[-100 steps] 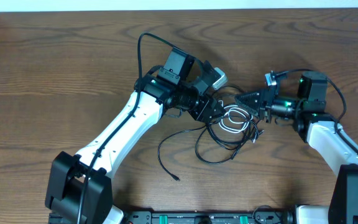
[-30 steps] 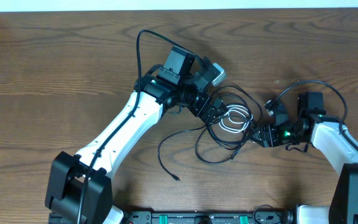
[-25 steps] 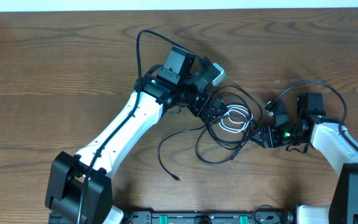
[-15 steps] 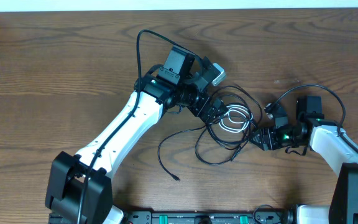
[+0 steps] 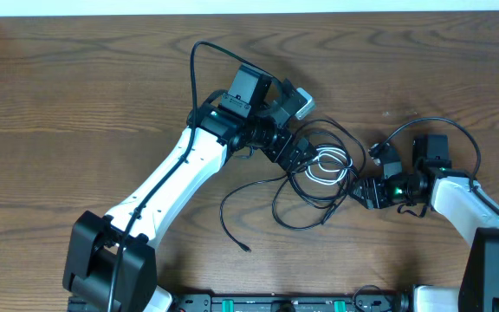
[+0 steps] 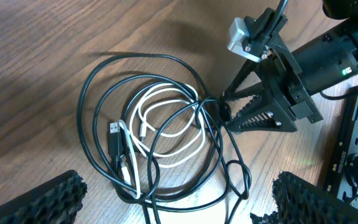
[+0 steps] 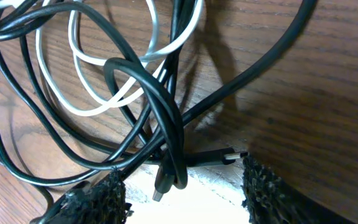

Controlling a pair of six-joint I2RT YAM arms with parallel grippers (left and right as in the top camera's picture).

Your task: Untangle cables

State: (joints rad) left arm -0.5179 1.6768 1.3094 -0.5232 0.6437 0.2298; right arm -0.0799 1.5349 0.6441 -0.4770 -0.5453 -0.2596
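Note:
The cables (image 5: 317, 173) lie in one tangle at the table's middle: several black loops around a shorter white cable (image 5: 326, 163). My left gripper (image 5: 299, 156) hangs over the tangle's left side, open, its pads (image 6: 48, 198) wide apart above the cords and the white cable (image 6: 166, 115). My right gripper (image 5: 356, 191) sits low at the tangle's right edge, also showing as a black wedge (image 6: 232, 115) in the left wrist view. It is open (image 7: 179, 200), with a black loop and a plug end (image 7: 161, 182) lying loose between its fingers, touching neither. A second plug (image 7: 222, 157) lies beside them.
One black cord trails from the tangle toward the front and ends in a free tip (image 5: 245, 250). Thick arm wires (image 5: 199, 52) arch over the left wrist and loop above the right wrist (image 5: 431, 126). The arm bases (image 5: 111, 269) stand at the front edge.
The right gripper dropped from the tangle's upper right to its lower right edge, then edged slightly left, and its jaws are now much wider open than before. The left arm has held still.

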